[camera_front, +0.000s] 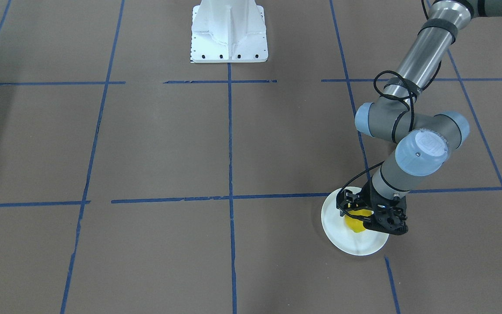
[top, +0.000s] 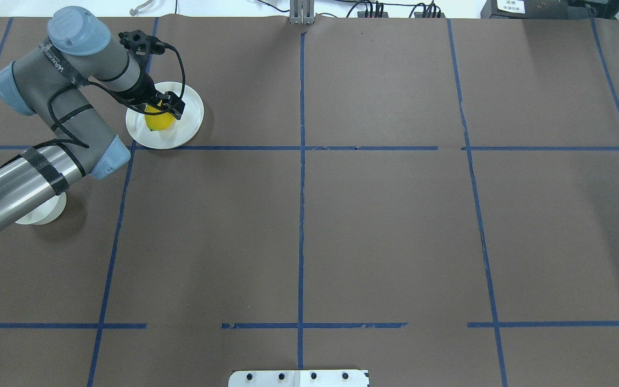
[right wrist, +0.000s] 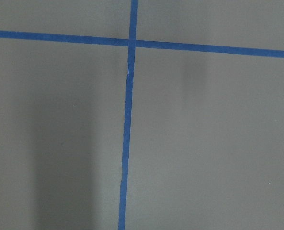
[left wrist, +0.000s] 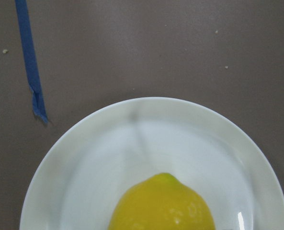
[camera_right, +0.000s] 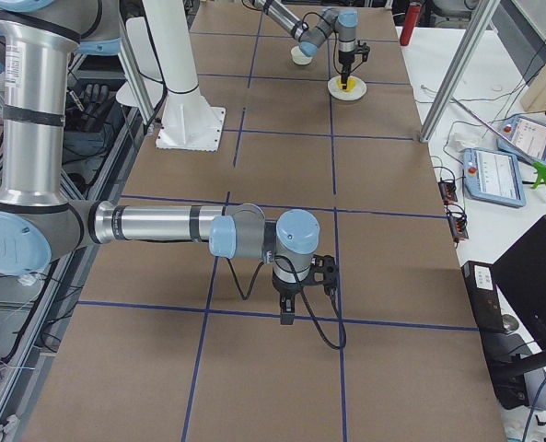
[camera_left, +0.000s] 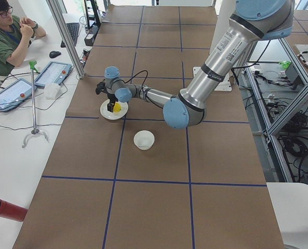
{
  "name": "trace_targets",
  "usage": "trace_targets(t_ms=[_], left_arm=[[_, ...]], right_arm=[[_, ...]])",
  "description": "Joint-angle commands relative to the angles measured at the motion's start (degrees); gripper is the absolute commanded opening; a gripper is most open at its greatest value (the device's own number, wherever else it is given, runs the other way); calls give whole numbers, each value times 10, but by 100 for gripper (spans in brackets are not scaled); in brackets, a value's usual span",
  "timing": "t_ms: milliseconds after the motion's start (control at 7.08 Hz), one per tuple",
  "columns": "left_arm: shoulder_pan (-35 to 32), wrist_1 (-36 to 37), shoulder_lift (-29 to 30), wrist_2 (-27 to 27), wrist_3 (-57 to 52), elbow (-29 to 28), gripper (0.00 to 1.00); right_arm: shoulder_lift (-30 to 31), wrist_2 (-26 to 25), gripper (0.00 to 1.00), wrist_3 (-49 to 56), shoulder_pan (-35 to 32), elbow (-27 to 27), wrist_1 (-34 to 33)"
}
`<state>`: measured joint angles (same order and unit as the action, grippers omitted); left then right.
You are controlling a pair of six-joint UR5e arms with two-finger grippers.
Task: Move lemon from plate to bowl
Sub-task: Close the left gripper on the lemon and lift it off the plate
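The yellow lemon (top: 159,122) lies on the white plate (top: 190,116) at the table's far left; it also shows in the front view (camera_front: 354,225) and fills the bottom of the left wrist view (left wrist: 162,206). My left gripper (top: 163,110) is down over the plate with its jaws at the lemon; I cannot tell whether they have closed. The small white bowl (camera_left: 144,140) stands nearer the robot, partly hidden under the left arm in the overhead view (top: 46,214). My right gripper (camera_right: 288,316) points down at bare table, far from both; I cannot tell its state.
Brown table cover with a grid of blue tape lines. The white robot base (camera_front: 229,32) stands at the middle of the near edge. An operator (camera_left: 5,36) sits at a side desk beyond the table's far edge.
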<state>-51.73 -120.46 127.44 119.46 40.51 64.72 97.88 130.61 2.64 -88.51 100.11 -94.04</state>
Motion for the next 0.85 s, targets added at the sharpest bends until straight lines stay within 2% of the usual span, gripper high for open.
trace_targets(t_ms=[0,141,282,565,706], left_arm=[[1,1,-1,1,1,0,39],[-4,6,-1,2,1,1,35],[-23,11,0,3,11,3,35],[-77,20,-3,12,132,5,36],[-102,63,-16,38,150,25,35]], right_arm=[[0,0,100,0,0,0,0],[0,0,100,0,0,0,0],[0,0,100,0,0,0,0],[0,0,100,0,0,0,0],[0,0,100,0,0,0,0]])
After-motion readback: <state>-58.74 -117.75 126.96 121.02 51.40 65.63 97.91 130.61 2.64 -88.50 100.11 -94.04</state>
